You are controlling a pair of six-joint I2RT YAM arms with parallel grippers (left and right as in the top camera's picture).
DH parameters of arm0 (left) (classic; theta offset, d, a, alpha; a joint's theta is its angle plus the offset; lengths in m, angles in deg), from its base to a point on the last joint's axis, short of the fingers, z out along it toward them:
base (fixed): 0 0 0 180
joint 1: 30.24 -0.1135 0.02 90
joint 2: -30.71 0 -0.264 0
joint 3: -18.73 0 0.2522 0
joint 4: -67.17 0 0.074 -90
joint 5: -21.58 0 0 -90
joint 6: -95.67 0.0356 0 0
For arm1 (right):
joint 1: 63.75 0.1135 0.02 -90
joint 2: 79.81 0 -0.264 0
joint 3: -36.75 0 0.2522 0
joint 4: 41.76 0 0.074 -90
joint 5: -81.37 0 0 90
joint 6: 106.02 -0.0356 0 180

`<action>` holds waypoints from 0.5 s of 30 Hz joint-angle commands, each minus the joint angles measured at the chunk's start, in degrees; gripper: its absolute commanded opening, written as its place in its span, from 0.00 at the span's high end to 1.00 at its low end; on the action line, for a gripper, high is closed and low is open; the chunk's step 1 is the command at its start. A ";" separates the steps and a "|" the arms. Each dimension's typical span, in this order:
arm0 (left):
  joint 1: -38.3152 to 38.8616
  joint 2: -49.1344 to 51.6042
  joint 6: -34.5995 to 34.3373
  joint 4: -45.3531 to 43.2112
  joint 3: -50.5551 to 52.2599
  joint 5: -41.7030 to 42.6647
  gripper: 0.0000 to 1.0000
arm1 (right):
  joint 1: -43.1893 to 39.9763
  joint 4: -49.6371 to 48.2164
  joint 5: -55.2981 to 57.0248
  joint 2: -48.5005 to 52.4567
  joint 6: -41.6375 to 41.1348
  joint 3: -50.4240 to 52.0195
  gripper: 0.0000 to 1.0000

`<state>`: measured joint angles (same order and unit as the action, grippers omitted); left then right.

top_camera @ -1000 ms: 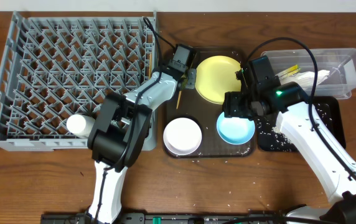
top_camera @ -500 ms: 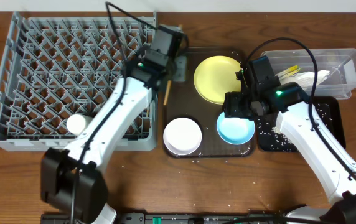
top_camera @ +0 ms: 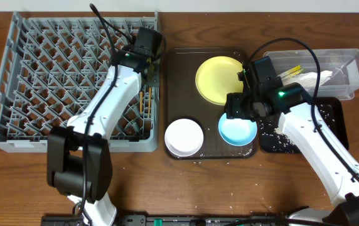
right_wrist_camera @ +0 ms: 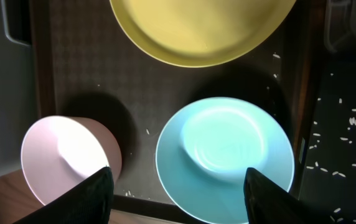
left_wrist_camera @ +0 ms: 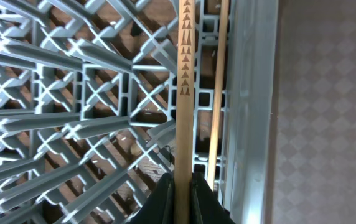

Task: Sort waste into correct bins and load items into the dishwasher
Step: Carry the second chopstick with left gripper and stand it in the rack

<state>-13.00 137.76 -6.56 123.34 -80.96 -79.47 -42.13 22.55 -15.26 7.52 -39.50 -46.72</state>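
Observation:
My left gripper [left_wrist_camera: 182, 186] is shut on a wooden chopstick [left_wrist_camera: 183, 87] with a triangle pattern, over the right edge of the grey dish rack [top_camera: 41, 63]. A second chopstick [left_wrist_camera: 216, 93] lies in the rack beside its wall. Both chopsticks [top_camera: 144, 100] show below the left gripper [top_camera: 147, 68] in the overhead view. My right gripper [right_wrist_camera: 181, 193] stands open above the light-blue bowl [right_wrist_camera: 224, 155], with nothing between its fingers. The yellow plate [top_camera: 218, 78] and the cream-white bowl [top_camera: 184, 137] sit on the brown tray [top_camera: 179, 63].
A clear tub [top_camera: 349, 63] at the back right holds a white napkin [top_camera: 311, 78] and a yellow-green wrapper [top_camera: 290, 71]. In front of it, the black tray [top_camera: 330, 125] holds rice scraps [top_camera: 273, 135]. A few grains lie on the brown tray.
My left arm has swung left from the brown tray to over the rack's right edge, carrying the chopstick. The right arm has not moved.

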 commanded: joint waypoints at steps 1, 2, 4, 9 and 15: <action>-0.17 2.73 -0.35 0.15 0.48 0.13 0.92 | 0.22 0.07 0.35 0.22 -0.28 -0.68 0.35; -0.11 3.43 -0.33 0.17 0.48 0.15 0.92 | 0.22 0.07 0.33 0.22 -0.28 -0.68 0.35; -0.13 4.28 -0.33 0.13 0.48 0.52 0.92 | 0.22 0.07 0.33 0.22 -0.28 -0.68 0.35; -0.13 4.37 -0.33 -0.20 0.48 0.55 0.91 | 0.22 0.04 0.33 0.22 -0.28 -0.68 0.36; -0.17 1.27 -0.35 -0.20 -0.31 4.96 0.72 | 0.20 -0.26 0.33 0.22 -0.28 -0.68 0.35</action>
<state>-12.94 142.06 -6.56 122.97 -80.79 -78.40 -42.13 22.48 -15.26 7.52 -39.50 -46.72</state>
